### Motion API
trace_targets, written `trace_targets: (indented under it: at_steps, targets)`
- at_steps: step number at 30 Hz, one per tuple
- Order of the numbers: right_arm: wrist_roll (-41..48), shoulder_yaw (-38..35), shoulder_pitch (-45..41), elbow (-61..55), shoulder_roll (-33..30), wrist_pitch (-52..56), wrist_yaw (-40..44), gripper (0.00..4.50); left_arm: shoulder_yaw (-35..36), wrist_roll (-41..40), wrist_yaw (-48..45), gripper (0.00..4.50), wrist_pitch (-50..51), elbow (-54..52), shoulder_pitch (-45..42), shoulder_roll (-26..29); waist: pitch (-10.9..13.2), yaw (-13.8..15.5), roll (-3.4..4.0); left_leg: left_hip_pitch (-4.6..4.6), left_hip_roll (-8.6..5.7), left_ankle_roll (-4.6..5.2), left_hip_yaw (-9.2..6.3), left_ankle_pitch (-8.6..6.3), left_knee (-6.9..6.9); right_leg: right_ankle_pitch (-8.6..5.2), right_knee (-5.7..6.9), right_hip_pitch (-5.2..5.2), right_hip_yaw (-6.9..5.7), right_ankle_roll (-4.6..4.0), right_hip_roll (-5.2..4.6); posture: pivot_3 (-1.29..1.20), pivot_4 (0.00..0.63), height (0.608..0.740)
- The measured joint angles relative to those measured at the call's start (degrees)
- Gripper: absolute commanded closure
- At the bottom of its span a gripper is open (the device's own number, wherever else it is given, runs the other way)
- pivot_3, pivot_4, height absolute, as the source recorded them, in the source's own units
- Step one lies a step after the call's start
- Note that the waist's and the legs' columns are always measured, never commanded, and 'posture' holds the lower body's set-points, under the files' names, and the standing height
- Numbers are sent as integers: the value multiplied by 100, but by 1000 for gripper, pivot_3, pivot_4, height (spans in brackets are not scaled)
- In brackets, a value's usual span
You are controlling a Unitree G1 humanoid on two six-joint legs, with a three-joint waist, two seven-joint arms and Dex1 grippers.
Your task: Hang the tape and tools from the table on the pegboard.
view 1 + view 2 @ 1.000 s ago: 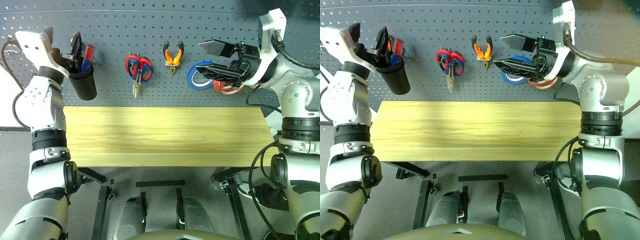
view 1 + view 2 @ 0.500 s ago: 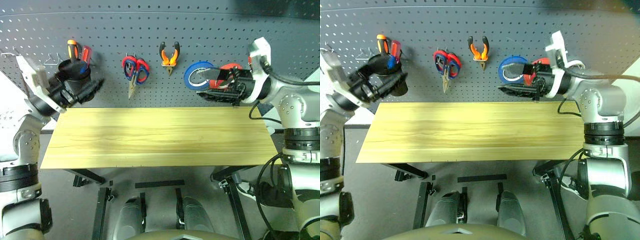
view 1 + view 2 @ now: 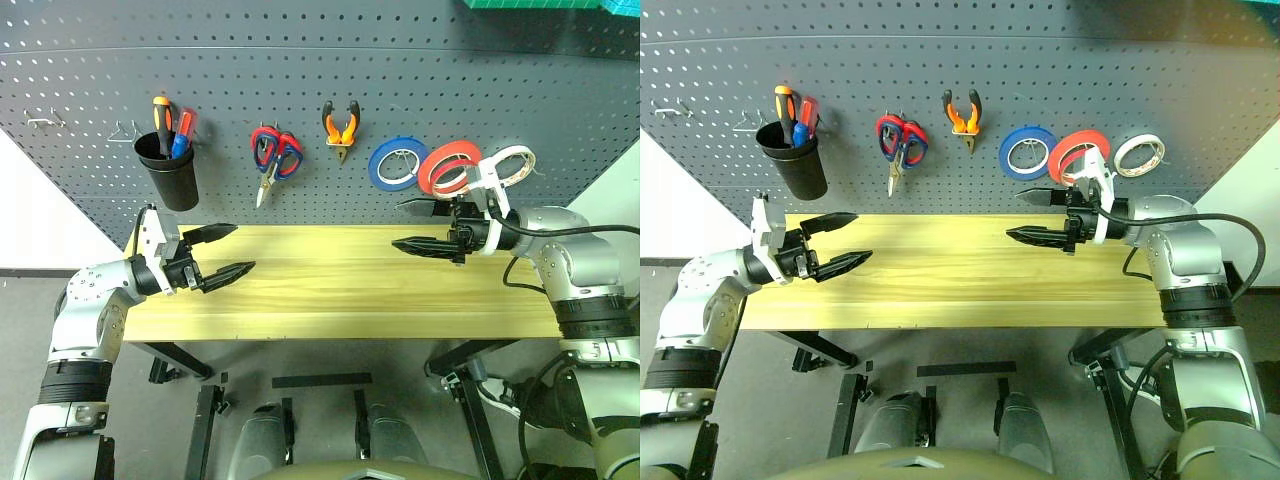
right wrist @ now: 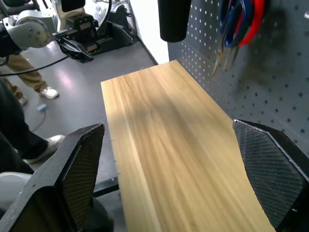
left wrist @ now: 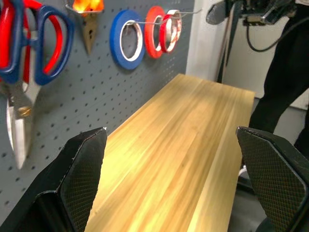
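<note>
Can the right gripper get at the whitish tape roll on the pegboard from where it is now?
Probably yes. The right gripper is open and empty over the table, and the whitish tape roll hangs on the pegboard just above that arm, nothing between.

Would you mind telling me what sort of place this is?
Probably a workshop or robotics lab: a grey pegboard hung with scissors, pliers and tape rolls above a wooden workbench.

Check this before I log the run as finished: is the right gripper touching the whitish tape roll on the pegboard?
Apart. In the right eye view the right gripper hangs open over the table, its fingertips well clear of the whitish tape roll on the pegboard.
</note>
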Motion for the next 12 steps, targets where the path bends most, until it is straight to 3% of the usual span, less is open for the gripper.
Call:
trace_targets:
  at_steps: [12]
  targets:
    - [-38, 0, -1, -9, -2, -10, 25, 0, 5, -20, -95, 20, 87, -62, -41, -79, -15, 4, -1, 1, 0, 0, -2, 0, 0, 0, 1, 2, 2, 0, 0, 60, 51, 732]
